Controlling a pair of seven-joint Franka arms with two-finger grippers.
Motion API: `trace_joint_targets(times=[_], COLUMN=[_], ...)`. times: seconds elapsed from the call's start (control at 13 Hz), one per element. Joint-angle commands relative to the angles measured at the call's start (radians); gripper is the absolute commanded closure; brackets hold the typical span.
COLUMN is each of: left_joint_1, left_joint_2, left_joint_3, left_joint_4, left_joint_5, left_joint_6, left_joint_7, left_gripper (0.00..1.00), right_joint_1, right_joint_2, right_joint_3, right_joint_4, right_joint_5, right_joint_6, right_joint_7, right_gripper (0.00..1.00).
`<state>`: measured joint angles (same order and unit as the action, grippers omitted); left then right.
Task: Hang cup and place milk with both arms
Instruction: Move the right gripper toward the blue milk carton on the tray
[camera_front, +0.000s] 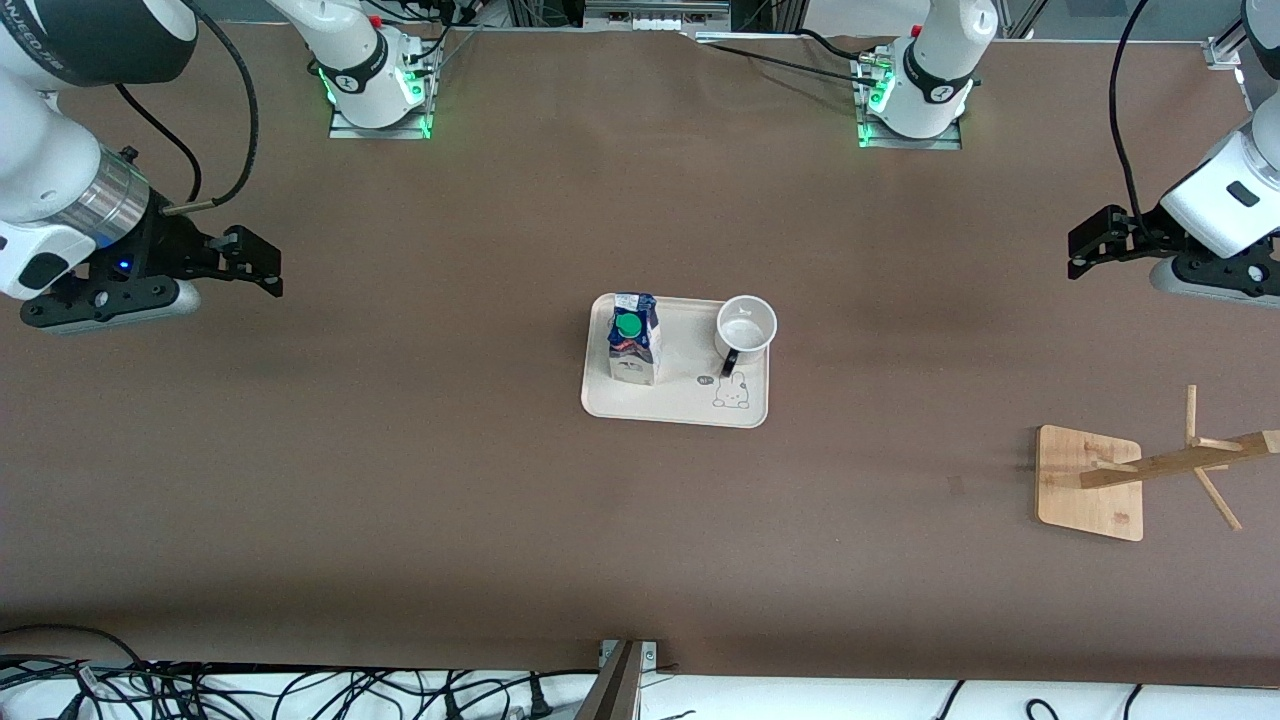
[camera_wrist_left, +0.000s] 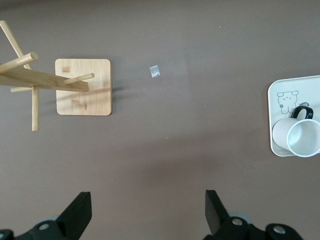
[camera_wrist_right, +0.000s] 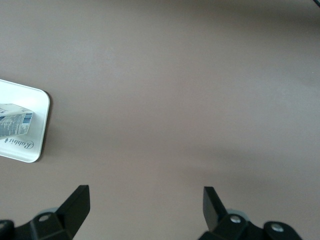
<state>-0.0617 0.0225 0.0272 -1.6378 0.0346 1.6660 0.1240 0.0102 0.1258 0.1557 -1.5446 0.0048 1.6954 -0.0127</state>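
Milk (camera_front: 634, 338) and cup (camera_front: 745, 325) upright on tray (camera_front: 676, 405) mid-counter (camera_front: 400, 450), wooden rack (camera_front: 1135, 475) toward left arm's end, left gripper (camera_front: 1090, 243) and right gripper (camera_front: 255, 262) waiting aloft, jaws wide, empty.

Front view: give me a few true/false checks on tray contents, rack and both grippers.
1. The blue-and-white gable-top milk carton stands on the cream rectangular tray. True.
2. The small white mug hangs on the wooden peg rack. False: it sits on the tray.
3. The left gripper holds the mug. False: open, empty, over bare table.
4. The right gripper is open. True.
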Motion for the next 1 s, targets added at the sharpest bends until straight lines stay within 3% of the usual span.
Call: trace_joint_targets(times=[0.0,0.23,0.54,0.77,0.92], left_joint_1=[-0.001,-0.001,-0.001,-0.001,-0.001], left_joint_2=[-0.006,-0.006,-0.006,-0.006,-0.006], left_joint_3=[-0.003,-0.003,-0.003,-0.003,-0.003], left_joint_4=[0.006,0.006,0.006,0.004,0.004], left_joint_5=[0.018,0.018,0.019,0.019,0.019], left_joint_6=[-0.014,-0.014,-0.014,-0.014,-0.014], left_joint_7=[0.014,0.014,0.014,0.016,0.016], left_gripper=[0.00,0.00,0.00,0.00,0.00], right_joint_1=[0.002,0.005,0.036,0.112,0.187], right_joint_2=[-0.011,-0.006,0.037,0.147,0.156], right_joint_3=[0.002,0.004,0.007,0.005,0.018], right_joint_4=[-0.011,-0.003,0.009,0.005,0.000], right_joint_5=[-0.019,-0.034,0.001,-0.048,-0.046], right_joint_6=[-0.007,0.004,0.115,0.121,0.127], right_joint_7=[-0.003,-0.007,-0.010,-0.004,0.020], right_gripper=[0.00,0.00,0.00,0.00,0.00])
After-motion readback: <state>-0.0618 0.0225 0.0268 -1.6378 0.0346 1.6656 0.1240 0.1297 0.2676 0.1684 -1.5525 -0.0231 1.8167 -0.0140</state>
